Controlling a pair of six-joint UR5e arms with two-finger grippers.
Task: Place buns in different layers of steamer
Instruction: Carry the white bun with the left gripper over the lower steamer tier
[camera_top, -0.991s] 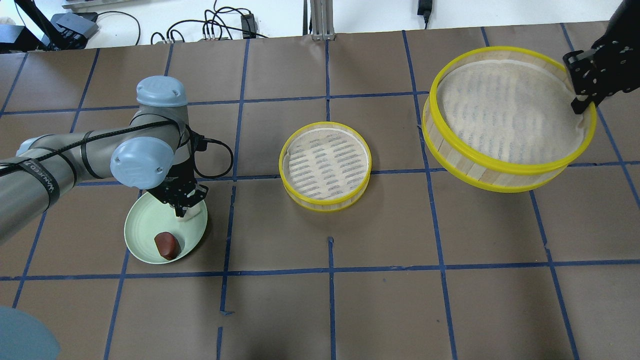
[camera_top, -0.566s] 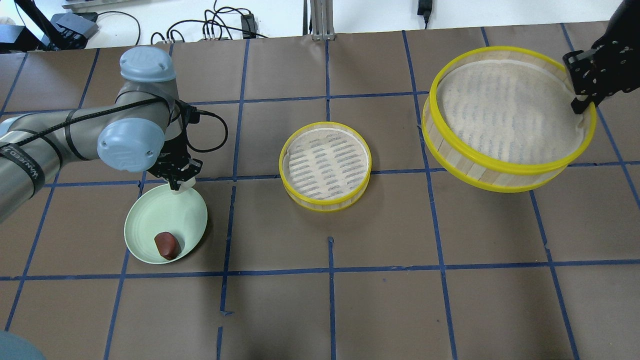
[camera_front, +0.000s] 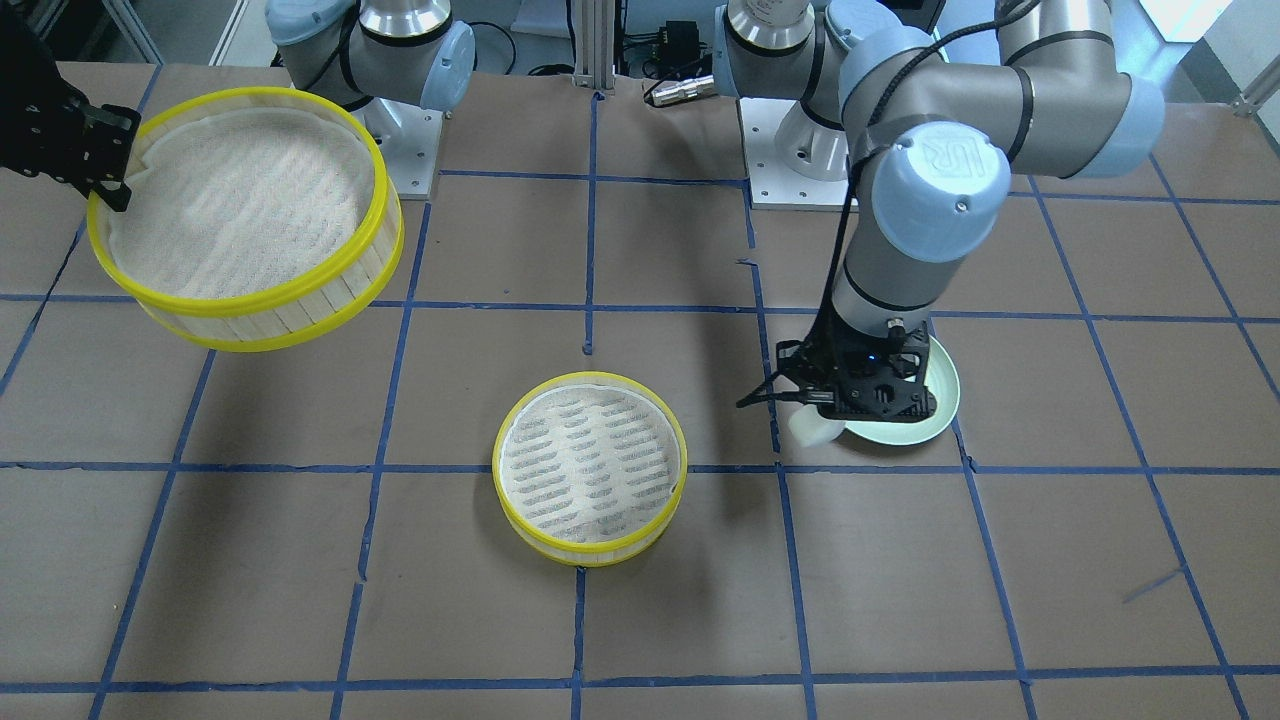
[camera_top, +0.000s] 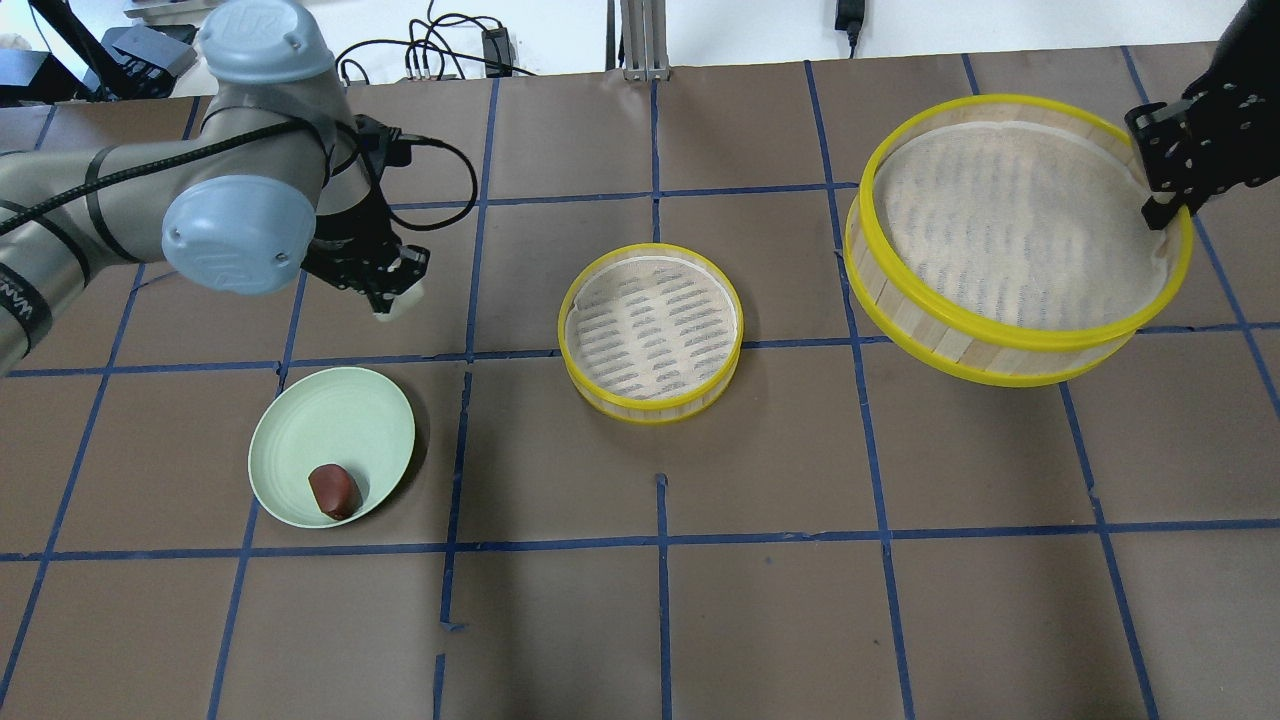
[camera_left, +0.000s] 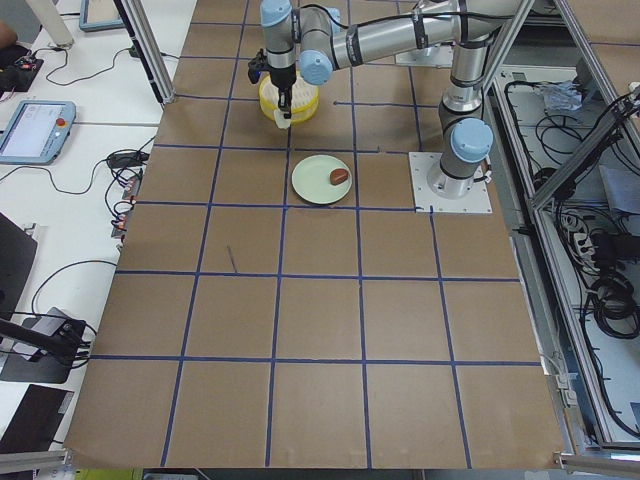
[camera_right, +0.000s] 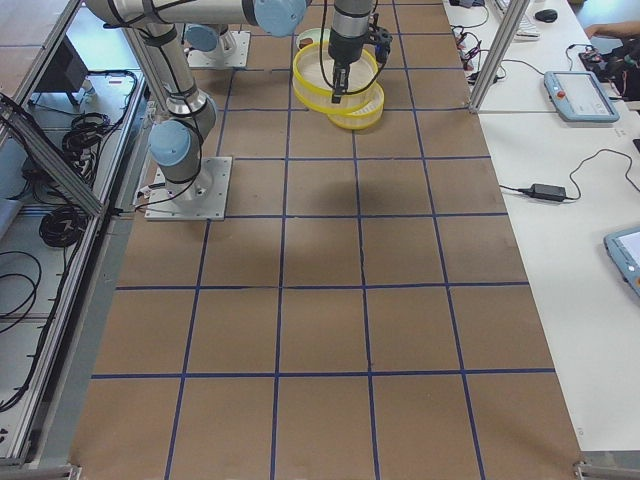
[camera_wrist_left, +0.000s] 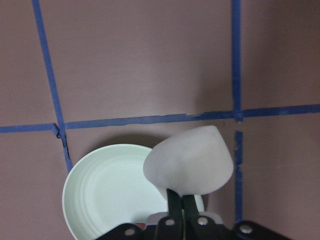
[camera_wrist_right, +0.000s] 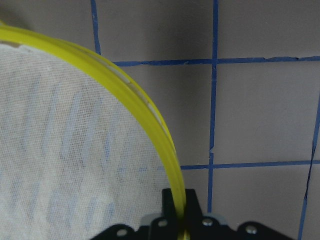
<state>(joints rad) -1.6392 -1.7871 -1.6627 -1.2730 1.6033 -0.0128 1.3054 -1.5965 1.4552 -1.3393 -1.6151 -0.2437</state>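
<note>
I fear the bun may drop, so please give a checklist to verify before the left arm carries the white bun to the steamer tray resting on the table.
1. Grip: left claw shut on white bun, ok; bun is clear of the plate.
2. Target: resting tray empty, ok; liner bare.
3. Path: table between bun and that tray free, ok in the overhead view.
4. Other layer: right claw clamped on the rim of the lifted tray, ok; it hangs tilted, off to the side.
5. Next bun: brown bun on the plate, ok.
</note>
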